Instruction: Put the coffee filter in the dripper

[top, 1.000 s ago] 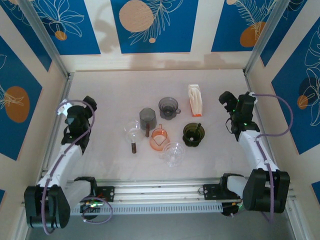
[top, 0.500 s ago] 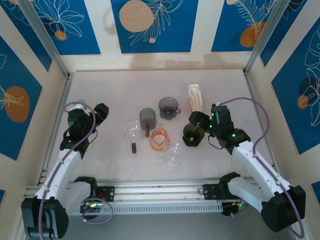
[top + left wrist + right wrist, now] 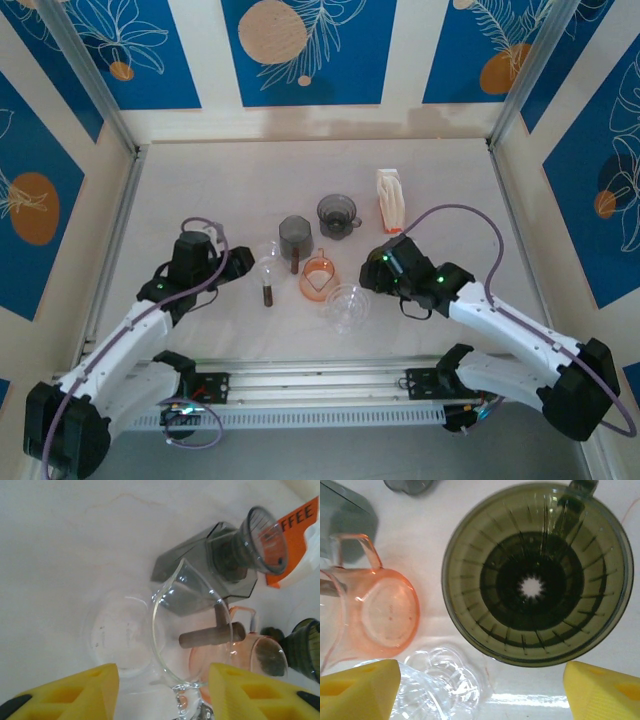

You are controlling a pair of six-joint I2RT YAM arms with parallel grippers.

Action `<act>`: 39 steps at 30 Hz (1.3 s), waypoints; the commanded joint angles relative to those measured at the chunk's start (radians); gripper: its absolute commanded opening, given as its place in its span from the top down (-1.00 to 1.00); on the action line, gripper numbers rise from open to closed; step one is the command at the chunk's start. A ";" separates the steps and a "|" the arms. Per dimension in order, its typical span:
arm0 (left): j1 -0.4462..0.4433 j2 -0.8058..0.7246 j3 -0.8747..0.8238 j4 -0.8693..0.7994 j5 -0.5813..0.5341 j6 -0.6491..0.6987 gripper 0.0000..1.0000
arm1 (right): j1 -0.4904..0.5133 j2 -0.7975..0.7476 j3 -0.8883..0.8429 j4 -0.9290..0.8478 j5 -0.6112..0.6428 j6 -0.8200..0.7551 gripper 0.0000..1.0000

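The coffee filter pack (image 3: 391, 200), white with an orange label (image 3: 296, 532), stands upright at the back right of the cluster. The dark green dripper (image 3: 537, 572) sits empty, with ribbed walls and a hole at its bottom. It lies just ahead of my right gripper (image 3: 482, 692), which is open with nothing between its fingers. That right gripper (image 3: 372, 274) hovers low beside the clear ribbed dripper (image 3: 347, 306). My left gripper (image 3: 243, 262) is open, and the clear glass dripper with a wooden handle (image 3: 192, 630) stands just beyond its fingertips (image 3: 75, 692).
A grey dripper (image 3: 295, 235), a grey mug-shaped dripper (image 3: 337, 214) and an orange dripper (image 3: 317, 278) crowd the middle of the white table (image 3: 200, 190). The orange dripper (image 3: 380, 612) and the ribbed one (image 3: 437, 682) lie left of the green dripper.
Both arms have swung in from the table's sides towards the middle cluster. The left gripper has reached the glass dripper and the right gripper has come over the green dripper.
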 commanded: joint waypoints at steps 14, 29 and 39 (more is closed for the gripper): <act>-0.034 0.089 0.091 -0.037 -0.067 0.059 0.00 | 0.113 0.153 -0.024 0.041 -0.032 0.039 -0.21; -0.034 0.122 0.112 -0.035 -0.035 0.080 -0.02 | 0.202 0.025 -0.032 0.007 0.034 0.057 -0.43; -0.034 0.144 0.103 -0.029 -0.032 0.084 -0.01 | 0.270 0.053 -0.067 -0.001 -0.060 0.069 -0.26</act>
